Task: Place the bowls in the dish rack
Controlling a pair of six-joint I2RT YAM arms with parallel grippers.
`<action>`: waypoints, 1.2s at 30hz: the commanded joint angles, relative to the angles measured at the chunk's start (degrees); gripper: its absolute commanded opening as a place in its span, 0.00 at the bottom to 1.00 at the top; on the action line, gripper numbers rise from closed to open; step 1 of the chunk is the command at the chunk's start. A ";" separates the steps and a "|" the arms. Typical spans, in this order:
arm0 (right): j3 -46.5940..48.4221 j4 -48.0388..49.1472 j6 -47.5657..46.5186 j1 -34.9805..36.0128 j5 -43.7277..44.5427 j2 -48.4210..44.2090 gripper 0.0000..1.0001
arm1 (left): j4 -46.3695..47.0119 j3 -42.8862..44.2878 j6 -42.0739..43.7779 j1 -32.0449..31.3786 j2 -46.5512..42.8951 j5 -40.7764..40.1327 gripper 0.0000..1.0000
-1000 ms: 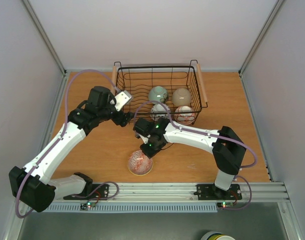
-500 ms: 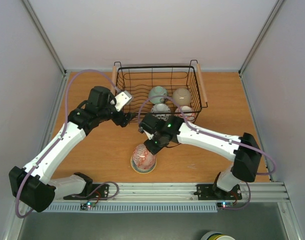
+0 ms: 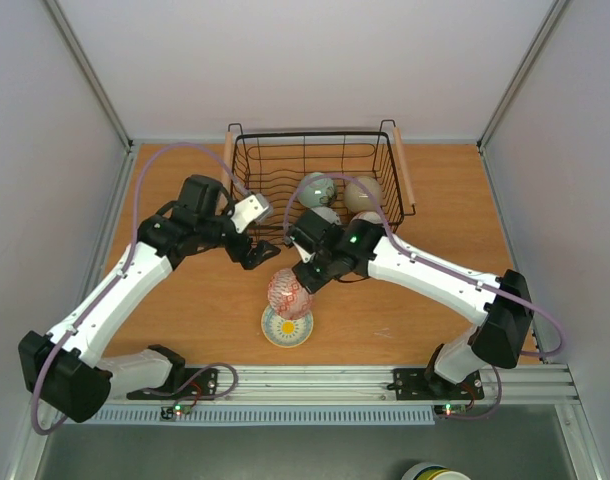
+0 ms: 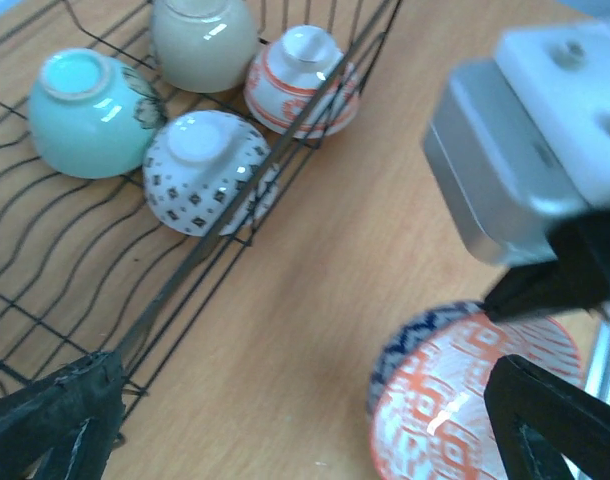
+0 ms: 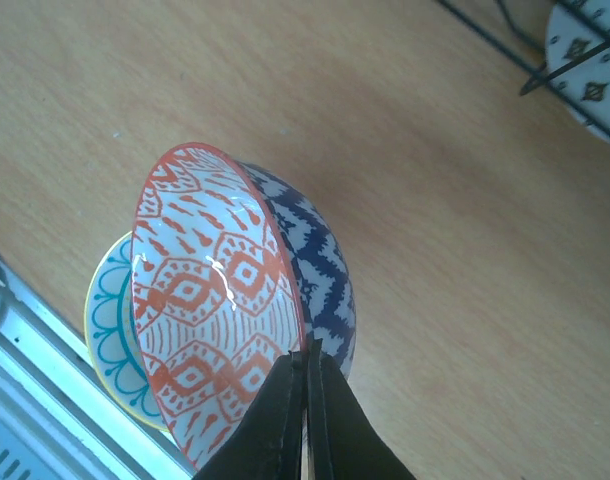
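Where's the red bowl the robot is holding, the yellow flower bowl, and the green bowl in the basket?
red bowl (image 5: 205,300), right wrist view, on its red patterned inside.
yellow flower bowl (image 3: 285,329), top view, on its inside.
green bowl (image 4: 80,125), left wrist view, on its side wall.

Overhead, the white right arm (image 3: 425,275) lies over the near side of the black wire dish rack (image 3: 315,131), so the blue-and-white dotted bowl (image 3: 323,214) and the red-and-white banded bowl (image 3: 369,216) show only in part. The tilted red-patterned ceramic bowl (image 3: 288,293) covers the far side of the yellow flower-painted bowl (image 3: 287,331) on the bench (image 3: 215,310). Left wrist view: the beige bowl (image 4: 200,35) is clipped by the top edge, the left fingers (image 4: 55,425) run off the bottom, and a grey wrist block (image 4: 515,170) looms blurred.
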 commanded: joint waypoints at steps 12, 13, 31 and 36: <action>9.93 -4.64 -5.52 -3.93 5.72 -4.90 0.01 | -4.75 3.47 3.75 -1.75 3.92 6.22 0.99; 10.64 -4.95 -5.90 -4.04 6.08 -4.93 0.01 | -4.81 3.51 3.63 -1.71 4.11 6.20 0.99; 19.41 -6.77 -9.50 -4.50 5.39 -1.93 0.01 | -1.87 3.24 0.75 -3.70 7.24 5.94 0.93; 18.96 -6.64 -9.37 -4.50 5.10 -1.37 0.01 | 0.39 2.48 -1.01 -3.68 7.07 4.74 0.90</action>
